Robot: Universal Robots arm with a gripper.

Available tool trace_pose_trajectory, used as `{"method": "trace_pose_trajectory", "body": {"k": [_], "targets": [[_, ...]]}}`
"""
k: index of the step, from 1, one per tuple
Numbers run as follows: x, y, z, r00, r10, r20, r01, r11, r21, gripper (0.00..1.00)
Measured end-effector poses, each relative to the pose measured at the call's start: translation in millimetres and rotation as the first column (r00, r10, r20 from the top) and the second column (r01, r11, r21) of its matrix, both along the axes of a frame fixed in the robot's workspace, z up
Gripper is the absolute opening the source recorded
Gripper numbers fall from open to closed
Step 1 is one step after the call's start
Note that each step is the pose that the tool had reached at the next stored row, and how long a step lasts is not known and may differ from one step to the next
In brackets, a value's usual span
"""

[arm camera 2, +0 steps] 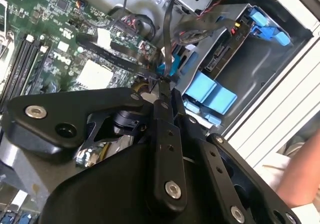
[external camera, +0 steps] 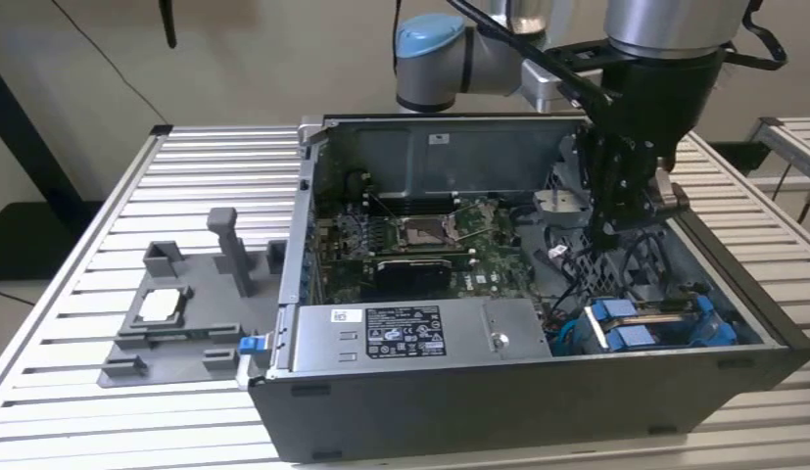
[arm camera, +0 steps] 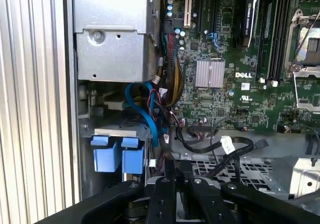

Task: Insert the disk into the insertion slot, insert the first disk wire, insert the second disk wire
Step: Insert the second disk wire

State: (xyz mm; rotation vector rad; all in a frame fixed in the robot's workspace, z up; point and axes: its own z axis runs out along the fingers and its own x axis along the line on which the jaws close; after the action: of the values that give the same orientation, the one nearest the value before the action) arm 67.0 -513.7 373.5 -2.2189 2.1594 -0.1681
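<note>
Hanging down into the open computer case (external camera: 509, 401) in the exterior view, the gripper (external camera: 606, 238) sits over the side that holds the drive cage. The disk (external camera: 634, 336) lies beyond its tip, toward the case's near wall and slightly to the exterior view's right. The disk is already seated in the insertion slot (external camera: 575, 333), a grey-blue sheet-metal bay, with the glossy blue plastic tabs of its carrier standing proud. The case rests on a ribbed metal worktop (external camera: 209, 176). A silver power-supply box (external camera: 405, 328) sits on the exterior view's left of the cage.

In the second wrist view the black, jointed fingers are pressed together on the end of a disk wire (arm camera 2: 125, 60). It is a flat, limp black ribbon with a white tag, trailing back across the green circuit board (arm camera 2: 60, 14). The disk lies just beside the pinched end. Its long axis runs from the blue tabs back into the cage, and a strip of silver-grey body and white label shows through the cage wall. Whether the wire's plug touches the disk's socket I cannot tell.

In the first wrist view the gripper's tips are near the two blue tabs but apart from them. Perforated grey metal (arm camera: 225, 166) lies close by, and a smooth blue flat cable (arm camera: 145, 109) curves among bundled coloured leads between the power-supply box and the cage.
</note>
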Motion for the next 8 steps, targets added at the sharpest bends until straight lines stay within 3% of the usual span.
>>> {"method": "trace_pose_trajectory", "body": {"k": [5, 6, 8], "targets": [[-0.2, -0.4, -0.1, 1.0000, 0.001, -0.0013, -0.001, 1.0000, -0.0015, 0.16], [1.1, -0.7, -0.2, 1.0000, 0.001, -0.0050, -0.001, 1.0000, -0.0014, 0.16], [6.0, -1.9, -0.3, 0.9998, 0.001, -0.0178, -0.001, 1.0000, -0.0015, 0.16]]}}
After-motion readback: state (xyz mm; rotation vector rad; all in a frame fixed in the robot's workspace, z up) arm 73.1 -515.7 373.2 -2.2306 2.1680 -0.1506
